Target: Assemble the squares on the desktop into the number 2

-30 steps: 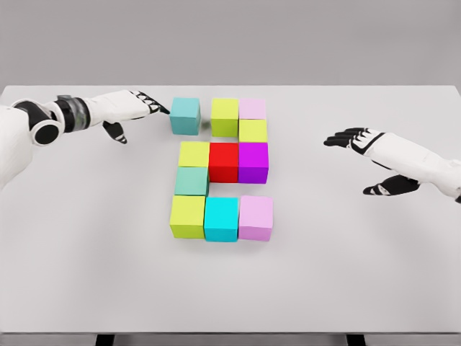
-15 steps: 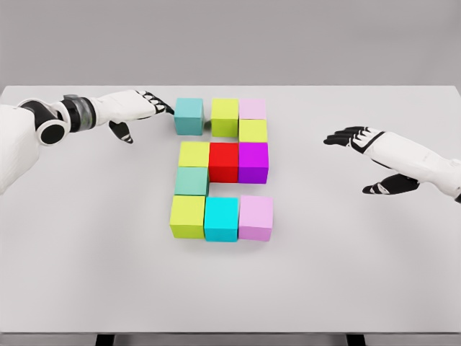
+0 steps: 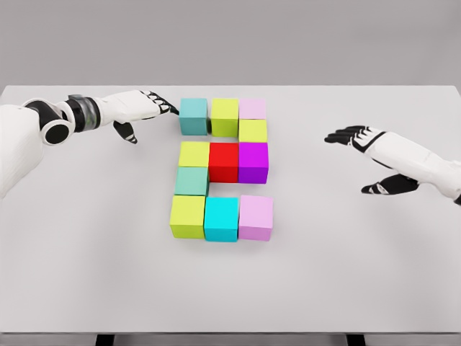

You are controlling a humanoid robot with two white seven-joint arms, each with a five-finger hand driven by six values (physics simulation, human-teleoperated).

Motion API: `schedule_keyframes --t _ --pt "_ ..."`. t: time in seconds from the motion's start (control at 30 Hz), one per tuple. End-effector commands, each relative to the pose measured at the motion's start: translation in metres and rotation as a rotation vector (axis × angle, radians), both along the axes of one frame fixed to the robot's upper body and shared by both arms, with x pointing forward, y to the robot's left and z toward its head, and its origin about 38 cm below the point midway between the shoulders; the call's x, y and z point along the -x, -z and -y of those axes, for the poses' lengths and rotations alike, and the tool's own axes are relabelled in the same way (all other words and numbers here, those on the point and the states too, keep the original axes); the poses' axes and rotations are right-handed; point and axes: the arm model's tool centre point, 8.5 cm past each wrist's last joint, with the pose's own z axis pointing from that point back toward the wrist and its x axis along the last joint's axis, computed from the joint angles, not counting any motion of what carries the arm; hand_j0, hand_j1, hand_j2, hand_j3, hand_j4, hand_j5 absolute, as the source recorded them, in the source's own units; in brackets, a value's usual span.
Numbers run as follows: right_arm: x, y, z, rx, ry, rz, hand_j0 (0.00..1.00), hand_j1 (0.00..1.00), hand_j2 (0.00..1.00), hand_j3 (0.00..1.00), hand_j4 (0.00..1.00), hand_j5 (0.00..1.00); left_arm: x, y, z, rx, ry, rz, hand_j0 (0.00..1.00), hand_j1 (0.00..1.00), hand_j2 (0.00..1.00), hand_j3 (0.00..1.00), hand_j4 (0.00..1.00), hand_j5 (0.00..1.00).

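Here, the teal cube (image 3: pixel 194 117) is seen at the far left of the block figure on the worktop (image 3: pixel 86 238), just beside the yellow-green cube (image 3: pixel 225 117). The left hand (image 3: pixel 140 108), fingers extended, touches its left face; the right hand (image 3: pixel 367 155) is held open, well apart.

Eleven blocks (image 3: pixel 224 168) sit mid-table (image 3: pixel 86 252), forming rows of three (top, middle, bottom). Single blocks link them: upper right, lower left.

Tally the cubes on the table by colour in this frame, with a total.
Yellow-green cubes: 4
Teal cubes: 2
Light pink cubes: 2
Red cube: 1
Magenta cube: 1
Cyan cube: 1
Total: 11 cubes
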Motion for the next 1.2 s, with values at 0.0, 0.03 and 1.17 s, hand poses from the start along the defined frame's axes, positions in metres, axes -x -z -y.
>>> schedule_keyframes --t 0.0,0.03,1.17 --pt "0.0 -0.01 0.004 -0.029 0.019 0.031 1.0 1.0 1.0 1.0 1.0 1.0 0.0 -0.001 0.0 0.008 -0.003 0.001 0.99 0.99 0.99 0.99 0.99 0.99" --pt "0.0 -0.015 0.006 -0.03 0.025 0.046 1.0 1.0 1.0 1.0 1.0 1.0 0.0 -0.001 0.0 0.008 -0.003 0.001 0.99 0.99 0.99 0.99 0.99 0.99" --pt "0.013 -0.008 0.013 -0.051 0.061 0.047 1.0 1.0 1.0 1.0 1.0 1.0 0.037 -0.072 -0.191 -0.038 -0.296 0.096 1.0 1.0 1.0 1.0 1.0 1.0"
